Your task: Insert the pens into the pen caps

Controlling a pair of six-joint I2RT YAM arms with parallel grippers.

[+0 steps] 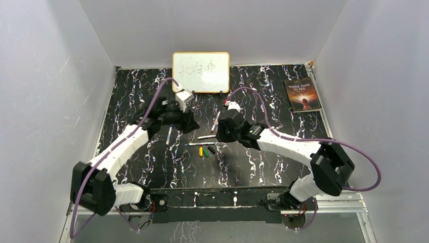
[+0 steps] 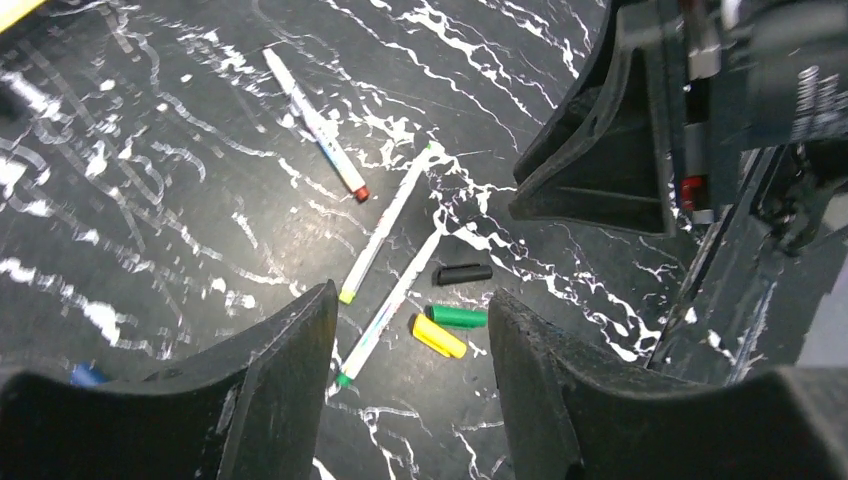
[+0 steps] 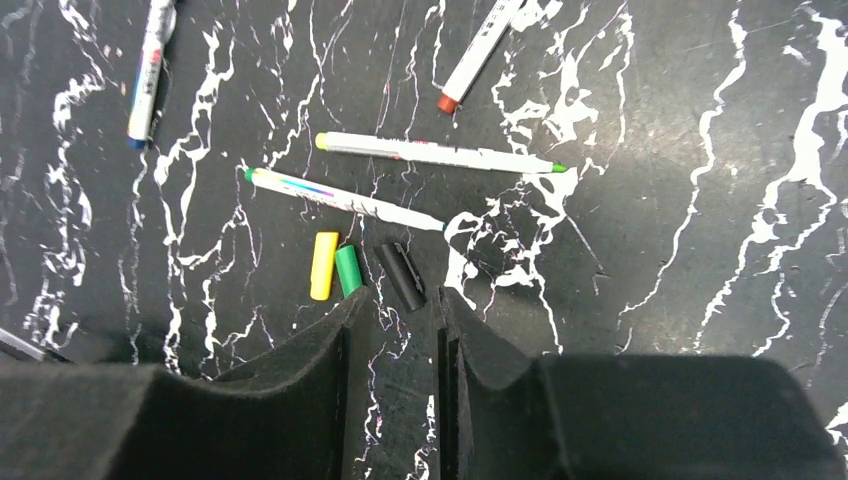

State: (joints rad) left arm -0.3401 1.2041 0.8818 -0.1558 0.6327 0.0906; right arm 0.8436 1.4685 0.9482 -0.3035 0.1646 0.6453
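1. Four pens [image 3: 435,153] lie flat on the table [image 3: 700,300], and none has a cap on it.
2. The yellow-ended pen [image 3: 420,152] and the green-ended pen [image 3: 345,198] lie close together near the table's middle, almost side by side and not touching.
3. The red-tipped pen [image 3: 480,55] lies just beyond them, its tip pointing toward the yellow-ended pen.
4. The blue-ended pen [image 3: 150,70] lies well apart from the rest, on the left side under the left arm.
5. Three caps [image 3: 348,270] lie in a row just on the near side of the green-ended pen: the yellow cap [image 3: 323,265], the green cap [image 3: 348,270] close beside it, and the black cap [image 3: 400,275] a little apart from the green one.
6. The left gripper [image 2: 410,293] hangs above the table with its jaws wide apart and nothing between them. Its camera looks down on the three caps and three of the pens.
7. The right gripper [image 3: 400,298] has its jaws drawn near each other with a narrow gap between them, and bare table shows through the gap. It holds nothing.
8. The black cap lies well below the right gripper's fingertips. They do not touch it.
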